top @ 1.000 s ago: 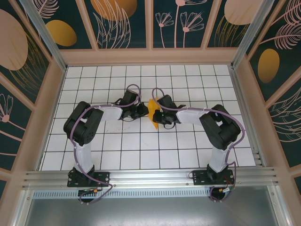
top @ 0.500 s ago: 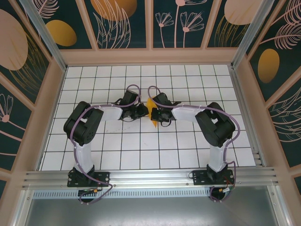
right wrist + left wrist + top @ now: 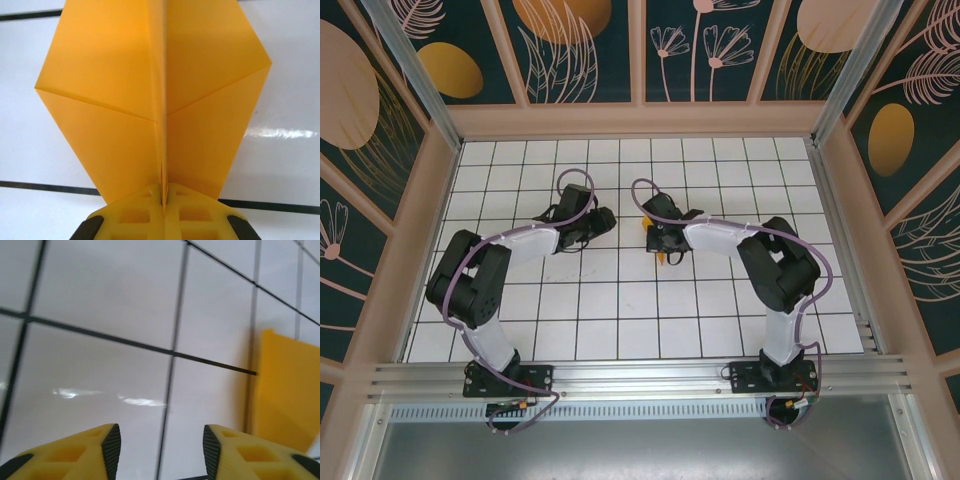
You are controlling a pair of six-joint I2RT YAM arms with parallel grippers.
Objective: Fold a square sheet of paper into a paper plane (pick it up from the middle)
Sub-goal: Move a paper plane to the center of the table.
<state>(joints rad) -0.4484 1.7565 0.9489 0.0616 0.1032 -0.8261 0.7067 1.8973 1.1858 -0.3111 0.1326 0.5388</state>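
The paper plane (image 3: 150,90) is an orange-yellow kite shape with a raised centre crease and folded wings spread to either side. My right gripper (image 3: 163,196) is shut on that crease at the near end. From above, bits of the paper (image 3: 663,256) peek out around the right gripper (image 3: 659,240) in the middle of the grid floor. My left gripper (image 3: 603,221) sits about one cell to the left of it, apart from the paper. Its jaws (image 3: 161,445) stand open over bare floor, with the paper's edge (image 3: 285,390) off to the right.
The white gridded floor (image 3: 620,310) is boxed in by beige frame rails (image 3: 640,120) and patterned walls. Both arms reach in toward the centre. Open floor lies in front of and behind the grippers.
My left gripper has drawn back to the left, away from the paper, and its arm has swung leftward. The right gripper keeps its pinch on the paper and has shifted slightly toward the back.
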